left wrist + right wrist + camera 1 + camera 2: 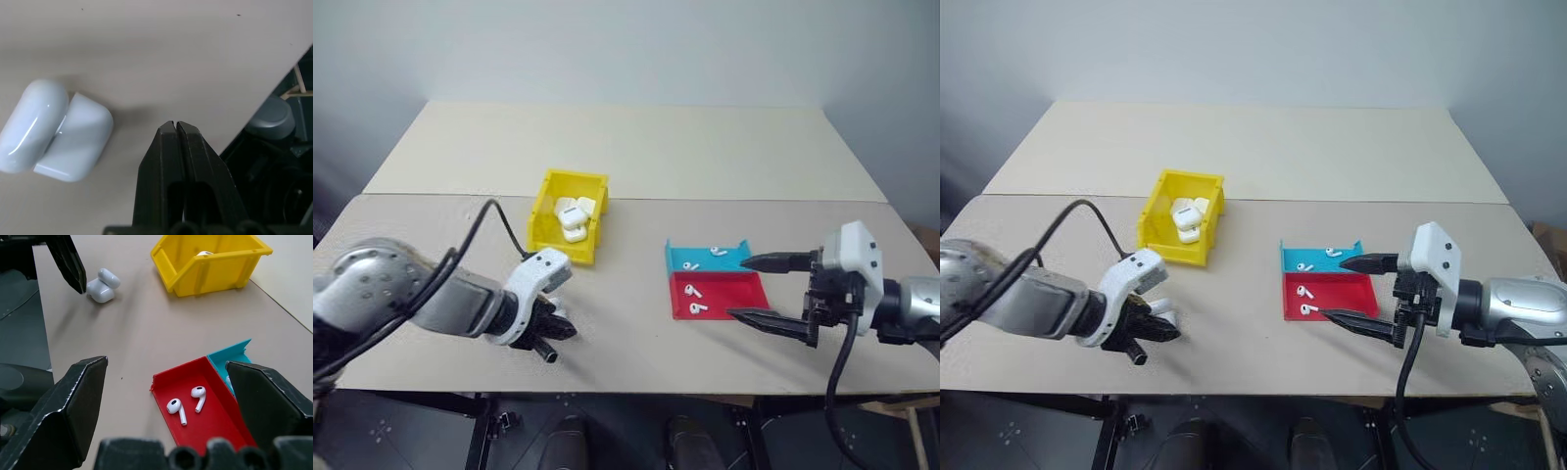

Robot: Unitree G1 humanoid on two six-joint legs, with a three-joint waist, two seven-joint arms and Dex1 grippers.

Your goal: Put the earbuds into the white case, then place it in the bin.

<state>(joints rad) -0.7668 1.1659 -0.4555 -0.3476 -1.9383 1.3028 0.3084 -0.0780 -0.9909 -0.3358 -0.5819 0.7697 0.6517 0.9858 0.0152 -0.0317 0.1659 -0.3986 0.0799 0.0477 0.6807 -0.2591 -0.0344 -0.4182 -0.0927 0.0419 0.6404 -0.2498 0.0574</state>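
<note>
A: Where does the white case lie?

B: It lies on the table, near the front edge on the left, with its lid flipped open. The left gripper is just beside it, fingers pressed together and holding nothing, tips pointing down at the tabletop. From the right wrist view the same case sits right by those dark fingertips.

A: And the right gripper?

B: It hangs over the near right part of the table, fingers spread wide, empty. It is just to the right of the two shallow trays.

A: What do the trays hold?

B: The red tray, the nearer one, holds two earbuds lying side by side. The blue tray, touching its far side, holds more earbuds as well.

A: And the bin?

B: The yellow bin stands left of centre, farther back than the open case and well apart from it. Several other white cases are piled inside it.
</note>
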